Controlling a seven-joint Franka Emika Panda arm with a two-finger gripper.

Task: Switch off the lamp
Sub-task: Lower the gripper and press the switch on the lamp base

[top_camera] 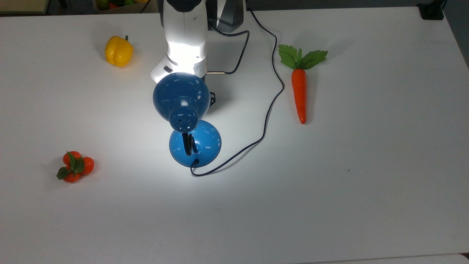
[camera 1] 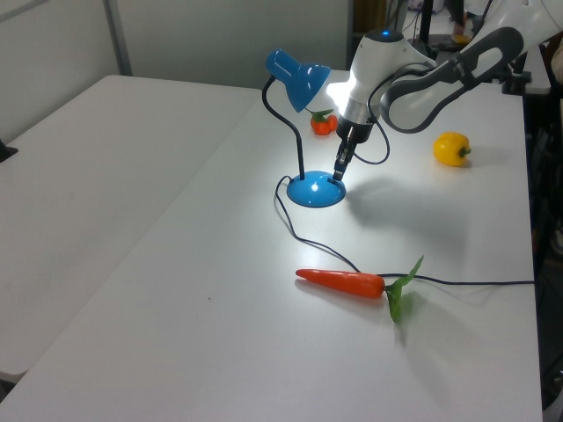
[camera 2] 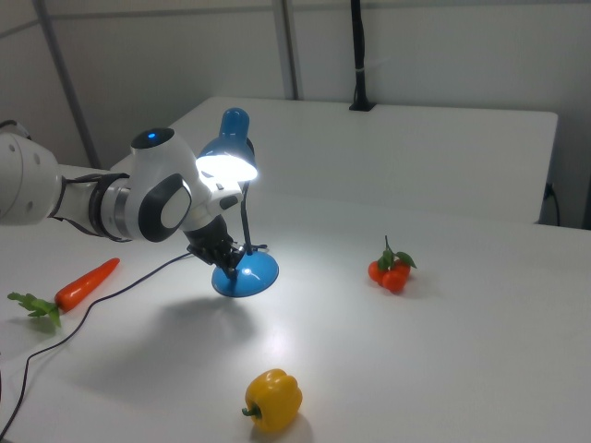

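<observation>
The blue lamp is lit, and its domed shade [top_camera: 181, 95] throws a bright patch on the white table. Its round base [top_camera: 205, 141] lies just below the shade in the top view, and the dark cord [top_camera: 271, 106] runs off toward the top view's top. In the left view my gripper [camera 1: 339, 171] points down with its tip on the right side of the lamp base [camera 1: 315, 191], under the shade [camera 1: 297, 77]. The right view shows the gripper [camera 2: 235, 261] at the base [camera 2: 254, 277], fingers shut together with nothing held. The shade hides the fingers in the top view.
A carrot [top_camera: 299, 91] lies at the top view's right, beside the cord. A yellow pepper [top_camera: 118, 51] sits at the top view's upper left, and a cluster of small orange fruits [top_camera: 74, 167] at the lower left. My arm [top_camera: 185, 36] reaches in from the top edge.
</observation>
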